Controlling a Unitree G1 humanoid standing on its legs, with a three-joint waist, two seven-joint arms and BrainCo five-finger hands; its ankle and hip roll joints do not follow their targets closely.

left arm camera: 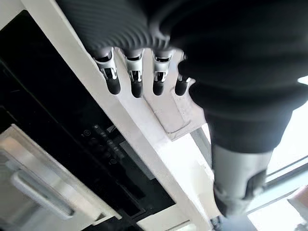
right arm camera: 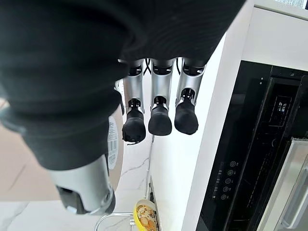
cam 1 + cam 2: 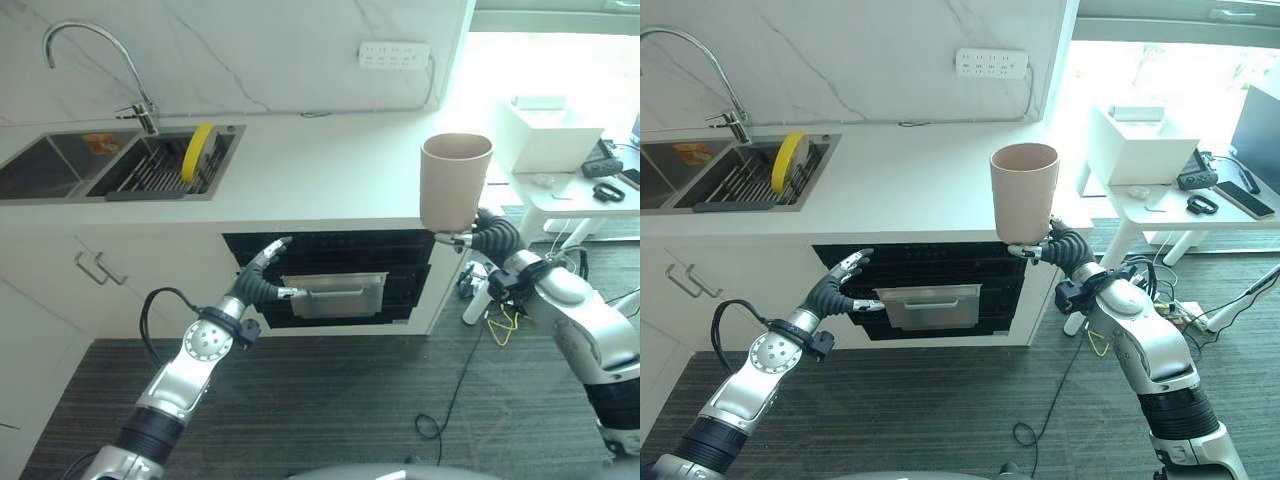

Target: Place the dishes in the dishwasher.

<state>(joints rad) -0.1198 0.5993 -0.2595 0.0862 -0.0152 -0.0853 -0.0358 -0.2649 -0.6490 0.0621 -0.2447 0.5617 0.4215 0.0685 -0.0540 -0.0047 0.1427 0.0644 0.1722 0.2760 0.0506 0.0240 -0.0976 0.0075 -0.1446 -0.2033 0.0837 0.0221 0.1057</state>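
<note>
A robot stands facing a white kitchen counter with a built-in dishwasher (image 3: 335, 275) set under it, its black front and silver handle (image 3: 335, 297) visible and its door closed. Nearest the viewer, the left hand (image 3: 262, 276) reaches toward the upper left part of the dishwasher front, fingers straight and relaxed, holding nothing; the fingertips (image 1: 136, 88) sit just beside the white counter edge above the dark control panel. On the other side, the right hand (image 3: 1052, 247) is raised near the right end of the counter, its fingers curled around the base of a tall beige cup (image 3: 1024, 191), which it holds upright above the counter edge, open mouth facing up. Behind the hands, the white countertop (image 3: 320, 165) stretches across the scene. Farther back to the left, a steel sink (image 3: 60, 165) is sunk into the counter, with a dish rack (image 3: 165, 168) in its right basin holding a yellow plate (image 3: 199, 152) on edge. A curved silver faucet (image 3: 95, 65) rises behind the sink. On the marble wall at the back sits a white power strip (image 3: 394, 55). Off to the right, a white side table (image 3: 570, 185) carries a white box (image 3: 548, 135) and small dark objects.
</note>
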